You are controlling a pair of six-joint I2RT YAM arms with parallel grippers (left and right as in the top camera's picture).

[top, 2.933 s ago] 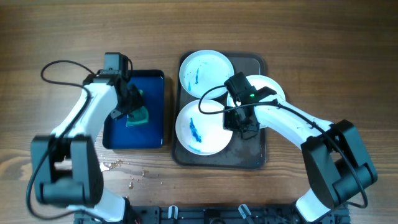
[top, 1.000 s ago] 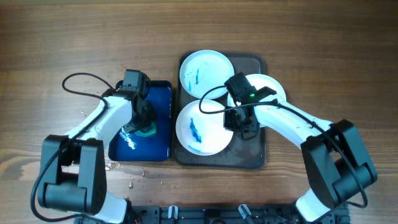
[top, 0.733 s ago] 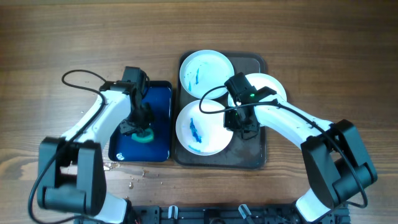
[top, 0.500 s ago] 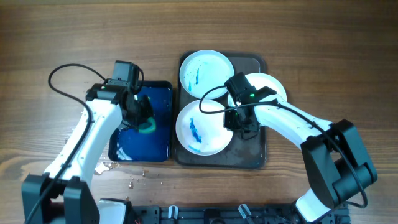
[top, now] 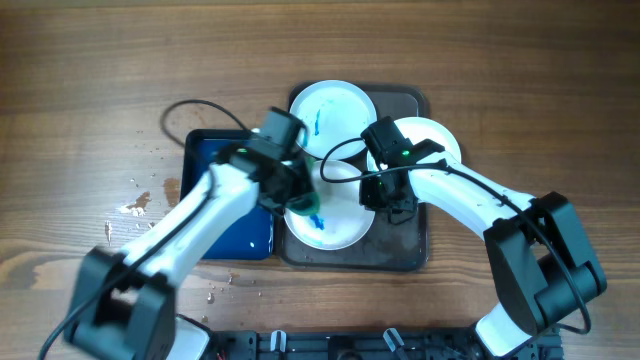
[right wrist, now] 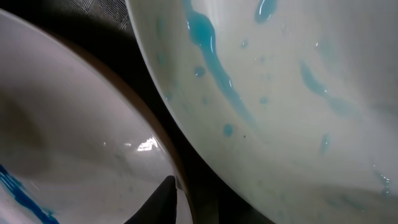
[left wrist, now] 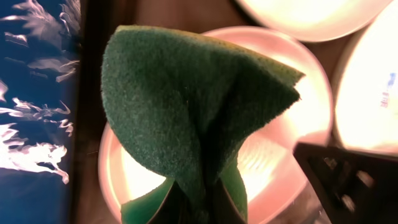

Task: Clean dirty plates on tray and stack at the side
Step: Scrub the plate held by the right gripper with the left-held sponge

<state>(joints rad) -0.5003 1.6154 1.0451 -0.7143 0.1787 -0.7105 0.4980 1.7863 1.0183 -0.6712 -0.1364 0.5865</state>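
Since half a second ago our left gripper (top: 302, 192) has swung off the blue tray (top: 215, 205) and now hangs over the near plate (top: 345, 228), pinching the folded green sponge (left wrist: 186, 118). We judge the sponge should go down flat into that plate and scrub in short strokes, lightly, so the plate stays put on the dark grey tray (top: 405, 252). Our right gripper (top: 390, 205) sits at the plate's rim, beside the right plate (top: 437, 140) — whether it grips, we cannot tell.
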